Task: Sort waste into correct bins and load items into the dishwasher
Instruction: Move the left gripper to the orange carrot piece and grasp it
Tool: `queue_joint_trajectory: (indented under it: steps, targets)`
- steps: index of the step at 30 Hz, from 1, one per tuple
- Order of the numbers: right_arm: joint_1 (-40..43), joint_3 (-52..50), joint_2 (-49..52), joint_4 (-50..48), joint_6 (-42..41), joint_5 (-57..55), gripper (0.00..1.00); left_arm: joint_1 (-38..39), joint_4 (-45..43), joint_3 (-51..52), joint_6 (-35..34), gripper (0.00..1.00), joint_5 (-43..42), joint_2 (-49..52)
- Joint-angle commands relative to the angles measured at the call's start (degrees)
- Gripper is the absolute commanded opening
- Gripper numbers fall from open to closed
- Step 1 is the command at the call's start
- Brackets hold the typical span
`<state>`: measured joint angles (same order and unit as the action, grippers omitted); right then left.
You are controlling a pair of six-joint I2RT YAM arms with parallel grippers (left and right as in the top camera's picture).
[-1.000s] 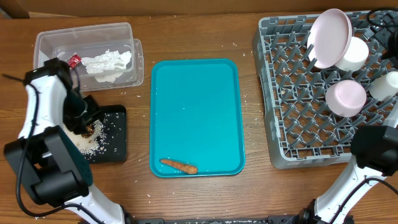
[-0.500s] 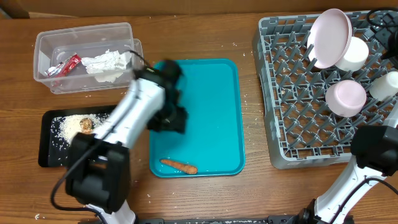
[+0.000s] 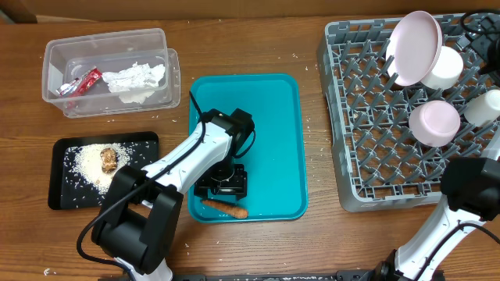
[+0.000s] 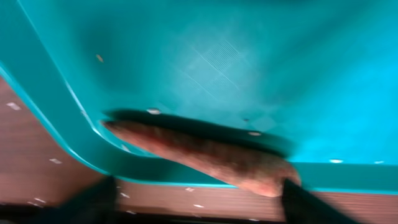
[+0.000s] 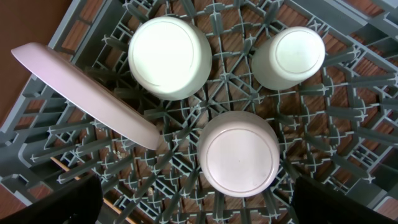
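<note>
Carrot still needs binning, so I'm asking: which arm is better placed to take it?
Left. The left gripper hangs open just above the carrot at the tray's near edge. The right gripper is away over the rack.

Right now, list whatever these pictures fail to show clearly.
Left tool: overhead, its own wrist covers the fingertips, so contact with the carrot piece is unclear.
Carrot piece's surface: left wrist, motion blur.
Brown food lump: overhead, too small to identify.
Dish rack, near corner: overhead, the right arm covers it.
</note>
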<state>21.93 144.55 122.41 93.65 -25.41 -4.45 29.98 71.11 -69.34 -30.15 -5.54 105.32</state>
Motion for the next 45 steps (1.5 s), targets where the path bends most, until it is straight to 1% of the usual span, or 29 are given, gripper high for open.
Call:
queue_joint_trajectory:
  steps: [1,5,8,10,17,21,25,29,32,40,45]
  targets:
    - [0.11,1.33,-1.77,-0.28,0.07,0.07,1.0,-0.11,0.2,0.5,-6.47,0.99,-6.73,-1.57]
    - [0.11,1.33,-1.77,-0.31,0.07,0.07,1.0,-0.13,0.85,0.92,-6.56,1.0,-8.09,-1.57]
    - [0.11,1.33,-1.77,-0.28,0.07,0.07,1.0,-0.17,0.68,2.05,-7.39,0.96,-8.24,-1.55]
    - [0.11,1.33,-1.77,-0.28,0.07,0.07,1.0,-0.17,-0.2,3.41,-7.48,0.92,-8.28,-1.55]
    - [0.11,1.33,-1.77,-0.28,0.07,0.07,1.0,-1.22,-5.09,7.87,-8.83,0.9,-9.33,-1.55]
    - [0.11,1.33,-1.77,-0.28,0.07,0.07,1.0,-1.92,-5.95,8.11,-8.79,0.89,-8.87,-1.55]
    - [0.11,1.33,-1.77,-0.28,0.07,0.07,1.0,-2.43,-8.63,8.13,-8.57,0.85,-8.85,-1.55]
    - [0.11,1.33,-1.77,-0.28,0.07,0.07,1.0,-3.41,-10.88,8.13,-7.08,0.83,-8.61,-1.55]
    - [0.11,1.33,-1.77,-0.28,0.07,0.07,1.0,-4.33,-12.09,8.13,-7.08,0.79,-7.43,-1.55]
    - [0.11,1.33,-1.77,-0.28,0.07,0.07,1.0,-5.33,-13.4,8.24,-7.13,0.71,-7.58,-1.55]
    - [0.11,1.33,-1.77,-0.31,0.07,0.07,1.0,-5.31,-16.72,8.24,-7.08,0.64,-7.56,-1.55]
